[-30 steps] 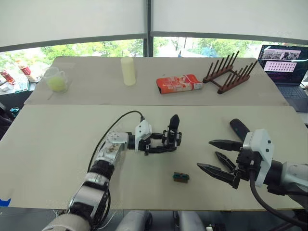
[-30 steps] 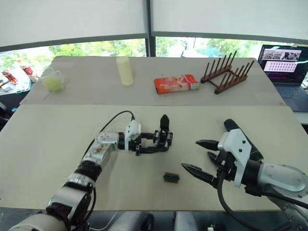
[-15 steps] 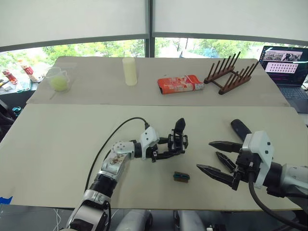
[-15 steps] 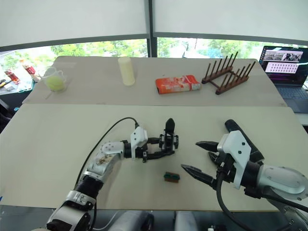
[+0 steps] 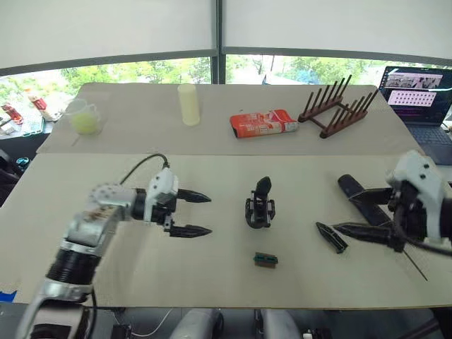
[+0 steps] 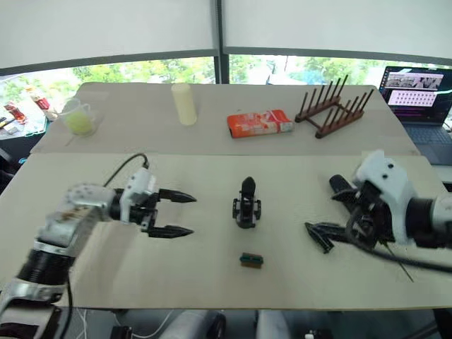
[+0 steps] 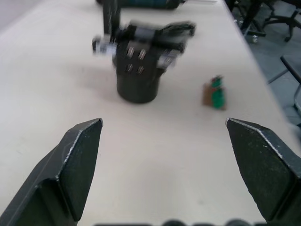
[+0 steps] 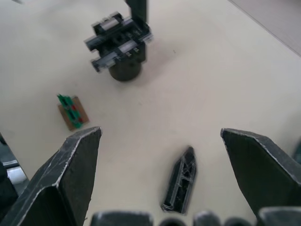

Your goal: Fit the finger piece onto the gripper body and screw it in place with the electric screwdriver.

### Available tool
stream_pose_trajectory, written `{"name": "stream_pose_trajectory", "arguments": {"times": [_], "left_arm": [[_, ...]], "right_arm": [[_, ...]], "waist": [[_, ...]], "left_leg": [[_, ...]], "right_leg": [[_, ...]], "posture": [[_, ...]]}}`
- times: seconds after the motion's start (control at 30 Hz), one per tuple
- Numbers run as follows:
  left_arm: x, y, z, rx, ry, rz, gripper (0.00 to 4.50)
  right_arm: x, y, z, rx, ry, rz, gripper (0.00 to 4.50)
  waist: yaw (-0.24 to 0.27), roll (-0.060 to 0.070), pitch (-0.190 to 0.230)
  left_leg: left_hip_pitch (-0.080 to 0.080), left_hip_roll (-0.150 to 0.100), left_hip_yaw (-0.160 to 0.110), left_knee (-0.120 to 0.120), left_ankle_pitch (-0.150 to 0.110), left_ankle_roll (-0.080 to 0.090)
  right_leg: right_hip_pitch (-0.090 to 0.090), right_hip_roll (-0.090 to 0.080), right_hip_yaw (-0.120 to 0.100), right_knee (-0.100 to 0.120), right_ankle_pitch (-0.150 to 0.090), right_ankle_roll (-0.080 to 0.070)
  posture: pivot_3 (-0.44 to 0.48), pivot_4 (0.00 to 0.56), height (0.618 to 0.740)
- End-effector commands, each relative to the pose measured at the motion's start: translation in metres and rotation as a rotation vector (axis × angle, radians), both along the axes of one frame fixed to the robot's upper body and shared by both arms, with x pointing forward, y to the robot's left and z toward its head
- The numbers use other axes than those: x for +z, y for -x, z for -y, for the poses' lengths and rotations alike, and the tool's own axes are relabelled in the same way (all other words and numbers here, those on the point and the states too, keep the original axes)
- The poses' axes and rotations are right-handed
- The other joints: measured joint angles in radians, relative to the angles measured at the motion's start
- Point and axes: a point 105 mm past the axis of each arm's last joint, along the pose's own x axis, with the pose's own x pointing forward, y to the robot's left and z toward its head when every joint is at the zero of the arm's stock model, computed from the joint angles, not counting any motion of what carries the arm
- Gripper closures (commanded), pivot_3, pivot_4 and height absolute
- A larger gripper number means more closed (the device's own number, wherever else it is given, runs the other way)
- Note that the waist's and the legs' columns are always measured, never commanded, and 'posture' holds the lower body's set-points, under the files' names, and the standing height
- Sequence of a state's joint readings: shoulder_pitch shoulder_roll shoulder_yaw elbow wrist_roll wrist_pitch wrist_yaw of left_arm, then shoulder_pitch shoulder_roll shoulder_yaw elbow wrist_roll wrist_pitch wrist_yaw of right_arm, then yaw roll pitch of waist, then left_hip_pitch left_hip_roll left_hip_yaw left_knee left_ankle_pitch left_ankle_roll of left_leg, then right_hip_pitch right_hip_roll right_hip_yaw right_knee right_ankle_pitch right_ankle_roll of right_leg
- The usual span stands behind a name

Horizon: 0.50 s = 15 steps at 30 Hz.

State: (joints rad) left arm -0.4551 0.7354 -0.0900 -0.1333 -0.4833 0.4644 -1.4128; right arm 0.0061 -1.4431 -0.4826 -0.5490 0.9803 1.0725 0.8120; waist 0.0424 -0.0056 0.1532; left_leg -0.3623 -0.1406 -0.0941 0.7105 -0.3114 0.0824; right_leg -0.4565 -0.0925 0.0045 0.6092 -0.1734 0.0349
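Both grippers apart, empty; left gripper (image 5: 191,213) released gripper body (image 5: 260,205), now upright alone; right gripper (image 5: 360,210) withdrew

Both eye views look forward and down from the head across the table (image 5: 212,268). Each wrist view sits low and close, facing the gripper body (image 7: 139,61), which all four share.

Left black two-fingered gripper (image 5: 191,213): jaws spread wide, nothing held. Right black two-fingered gripper (image 5: 360,212): jaws spread wide, nothing held.
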Motion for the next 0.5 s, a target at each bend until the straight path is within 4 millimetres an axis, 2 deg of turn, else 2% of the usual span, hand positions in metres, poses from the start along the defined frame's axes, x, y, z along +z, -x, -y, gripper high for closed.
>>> {"name": "stream_pose_trajectory", "arguments": {"times": [0.03, 0.27, 0.5], "left_arm": [[0.033, 0.021, 0.01, -0.132, 0.025, 0.031, 0.06], [0.058, 0.03, 0.031, -0.139, 0.102, 0.087, 0.06], [0.068, 0.031, 0.047, -0.137, 0.14, 0.135, 0.06]], "right_arm": [[-0.004, -0.016, 0.011, -0.05, 0.036, -0.033, 0.0], [-0.028, -0.045, 0.022, -0.161, 0.077, -0.219, 0.0], [-0.06, -0.05, 0.018, -0.151, 0.142, -0.415, 0.0]], "waist": [[-0.003, 0.0, 0.0], [-0.02, -0.001, 0.001], [-0.027, -0.001, 0.001]], "left_leg": [[0.0, 0.0, 0.0, 0.0, -0.001, -0.001], [-0.003, 0.0, 0.001, 0.0, 0.0, -0.001], [-0.006, 0.0, 0.0, 0.002, 0.0, 0.0]], "right_leg": [[0.0, 0.0, -0.001, 0.0, 0.0, 0.0], [-0.002, -0.001, 0.0, 0.0, 0.0, 0.0], [-0.005, -0.001, 0.001, 0.0, 0.0, 0.0]], "posture": [[0.0, 0.15, 0.74], [0.0, 0.15, 0.74], [0.0, 0.15, 0.74]]}}
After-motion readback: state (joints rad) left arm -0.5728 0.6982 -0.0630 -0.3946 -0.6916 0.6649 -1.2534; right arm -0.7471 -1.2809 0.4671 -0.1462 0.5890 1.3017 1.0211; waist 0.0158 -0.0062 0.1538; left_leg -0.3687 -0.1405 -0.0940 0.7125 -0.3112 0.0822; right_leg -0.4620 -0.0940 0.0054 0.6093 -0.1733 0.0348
